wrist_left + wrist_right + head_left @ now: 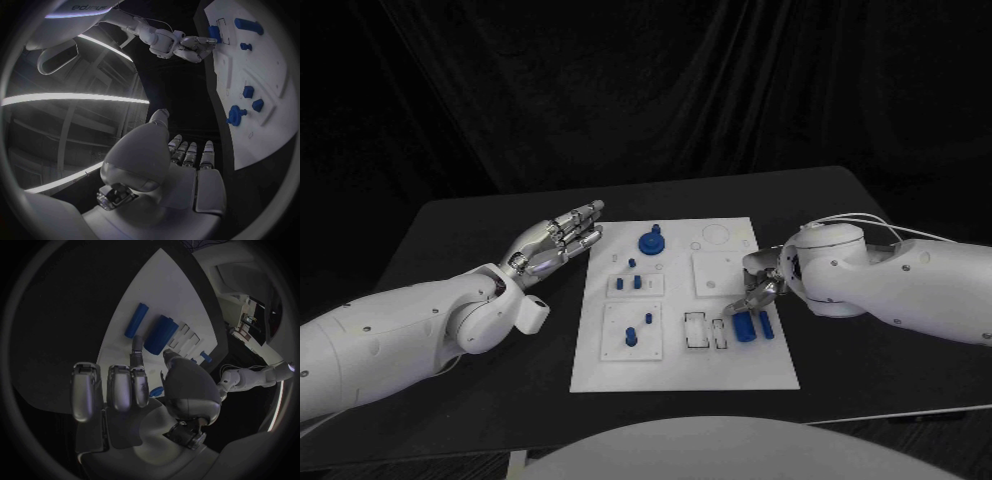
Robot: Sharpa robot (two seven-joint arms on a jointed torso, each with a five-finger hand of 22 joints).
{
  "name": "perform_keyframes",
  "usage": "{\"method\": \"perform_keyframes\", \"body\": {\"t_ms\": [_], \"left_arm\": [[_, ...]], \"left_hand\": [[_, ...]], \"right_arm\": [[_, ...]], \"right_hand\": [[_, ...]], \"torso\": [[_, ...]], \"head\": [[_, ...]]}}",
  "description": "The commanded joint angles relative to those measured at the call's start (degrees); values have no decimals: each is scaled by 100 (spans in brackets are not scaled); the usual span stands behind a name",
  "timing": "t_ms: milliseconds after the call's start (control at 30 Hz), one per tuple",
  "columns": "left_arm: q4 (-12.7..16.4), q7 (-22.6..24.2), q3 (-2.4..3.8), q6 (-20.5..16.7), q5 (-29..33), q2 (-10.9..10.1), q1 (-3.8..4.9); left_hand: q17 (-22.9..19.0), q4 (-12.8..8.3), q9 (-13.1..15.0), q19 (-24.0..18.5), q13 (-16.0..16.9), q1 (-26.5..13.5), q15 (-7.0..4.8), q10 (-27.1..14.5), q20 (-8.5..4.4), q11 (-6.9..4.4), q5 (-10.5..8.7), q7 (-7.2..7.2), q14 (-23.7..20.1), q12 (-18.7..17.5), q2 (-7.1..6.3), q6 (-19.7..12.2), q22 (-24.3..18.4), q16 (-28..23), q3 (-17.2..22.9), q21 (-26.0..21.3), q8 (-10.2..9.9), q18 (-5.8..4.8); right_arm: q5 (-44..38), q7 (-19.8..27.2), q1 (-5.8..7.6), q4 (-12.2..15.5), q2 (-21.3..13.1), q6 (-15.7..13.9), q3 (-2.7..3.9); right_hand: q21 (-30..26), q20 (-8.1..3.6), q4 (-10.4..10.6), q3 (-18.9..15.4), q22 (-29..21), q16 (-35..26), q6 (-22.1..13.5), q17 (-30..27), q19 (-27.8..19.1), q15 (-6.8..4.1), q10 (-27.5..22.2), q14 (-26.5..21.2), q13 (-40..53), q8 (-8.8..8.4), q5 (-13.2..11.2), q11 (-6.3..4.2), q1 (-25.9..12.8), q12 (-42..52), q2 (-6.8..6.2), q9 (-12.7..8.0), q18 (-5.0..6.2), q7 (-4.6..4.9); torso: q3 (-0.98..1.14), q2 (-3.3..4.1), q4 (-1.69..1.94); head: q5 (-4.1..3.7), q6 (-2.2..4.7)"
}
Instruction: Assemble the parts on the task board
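The white task board (733,370) lies mid-table. On it are a round blue knob (651,242), several small blue parts (629,284) standing in its left plates, and two blue cylinders (744,327) lying near its right edge. My right hand (759,288) hovers over that edge, fingers apart and pointing down just beyond the cylinders. The right wrist view shows the thick cylinder (161,333) and a slim one (135,320) past the fingertips (134,347). A small blue bit (156,391) shows in the gap by the thumb. My left hand (560,240) is open, fingers straight, beside the board's far left corner.
Two empty rectangular slots (704,330) sit left of the cylinders, and a square white plate (718,272) lies beside my right hand. Black table (877,360) surrounds the board. In the left wrist view my right hand (187,46) is at the board's edge (215,75).
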Motion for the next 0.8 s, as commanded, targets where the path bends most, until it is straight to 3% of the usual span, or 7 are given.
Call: {"method": "perform_keyframes", "body": {"t_ms": [33, 200, 600, 767, 800], "left_arm": [[8, 82, 6, 64, 12, 14, -9], [0, 48, 6, 87, 12, 27, -10], [-29, -16, 6, 128, 12, 51, -14], [-28, -33, 6, 138, 12, 47, -16], [-28, -36, 6, 138, 12, 45, -16]], "left_hand": [[-8, 4, 4, 4, 4, 14, 59, 4, 47, 42, 16, 33, 0, 24, -30, -3, -6, -21, -23, -20, 29, 62], [-8, 2, 5, 4, 3, 15, 64, 3, 55, 47, 17, 41, 0, 22, -32, 4, -6, -21, -23, -20, 31, 65], [-8, -5, 6, 4, 3, 22, 73, 2, 69, 55, 22, 54, 0, 23, -37, 9, -6, -21, -20, -20, 32, 70], [-8, -15, 6, 4, 3, 31, 85, 0, 84, 64, 30, 64, 0, 21, -41, 14, -6, -21, -16, -20, 34, 74], [-8, -15, 6, 4, 3, 31, 85, 0, 84, 64, 30, 64, 0, 21, -41, 14, -6, -21, -16, -20, 34, 74]], "right_arm": [[19, -101, -54, -8, 1, -48, -1], [25, -100, -103, -19, 12, -155, -1], [209, -96, -138, -25, 56, -502, -1], [339, -97, -141, -48, 63, -590, -1], [390, -97, -141, -51, 62, -613, -1]], "right_hand": [[-46, 1, -11, 9, 1344, -42, 34, 299, 390, -15, 596, 391, 1509, -36, 23, -9, -15, 31, -2, -9, -57, -12], [-81, 7, -23, 28, 1331, -65, 19, 245, 374, -4, 596, 379, 1509, -53, 78, -22, 69, 31, -32, 3, -47, -20], [-204, -3, -105, 78, 1288, -217, 25, -81, 326, -22, 596, 321, 1509, 53, 628, -88, 552, 31, -119, 323, -17, -69], [-227, -32, -313, 161, 1283, -282, -41, -220, 322, -50, 596, 304, 1509, 123, 1373, -120, 843, 31, -92, 568, -13, -85], [-237, -41, -460, 247, 1280, -300, -70, -257, 319, -63, 596, 299, 1509, 139, 1740, -133, 1022, 31, -82, 635, -11, -93]], "torso": [[0, -1, 5], [-3, -6, 2], [1, 2, 0], [1, 1, 0], [0, 1, 0]], "head": [[1, 1], [10, 1], [43, 1], [57, 1], [57, 1]]}}
